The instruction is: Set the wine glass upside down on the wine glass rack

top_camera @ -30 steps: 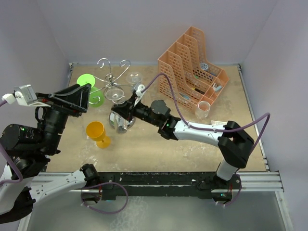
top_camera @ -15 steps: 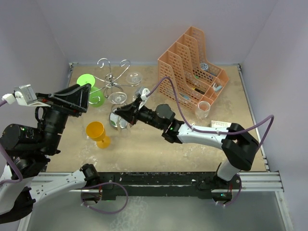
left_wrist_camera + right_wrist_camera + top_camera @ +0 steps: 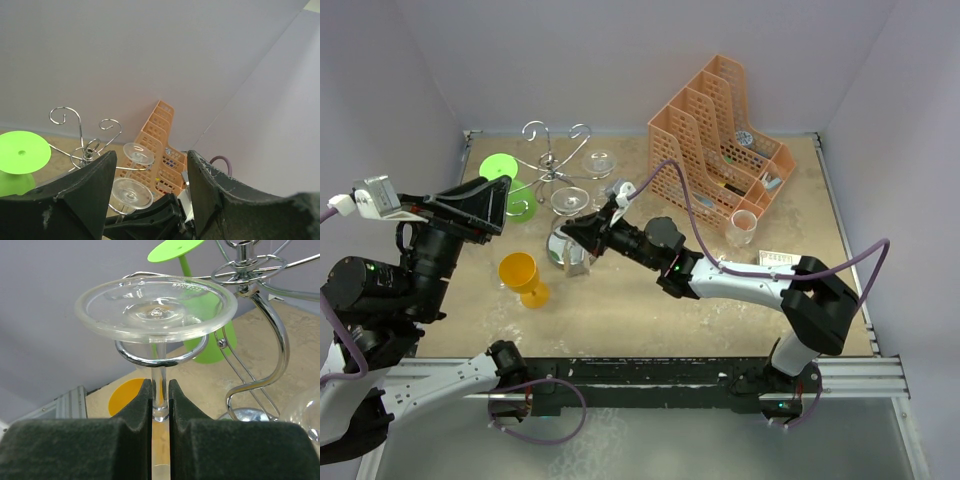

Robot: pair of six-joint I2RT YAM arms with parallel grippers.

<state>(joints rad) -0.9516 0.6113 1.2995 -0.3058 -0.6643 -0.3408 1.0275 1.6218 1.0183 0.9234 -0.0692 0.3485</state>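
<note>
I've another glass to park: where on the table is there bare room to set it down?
Bare: the near strip between the yellow glass and the right arm; also the right edge beside the organiser. Crowded: the far left around the rack, with green glass and clear glasses.

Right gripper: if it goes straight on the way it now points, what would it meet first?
Most likely the rack hook, which curls round the stem of the clear wine glass just ahead of the right gripper that grips it. The green glass lies farther back; the depth there is unclear.
</note>
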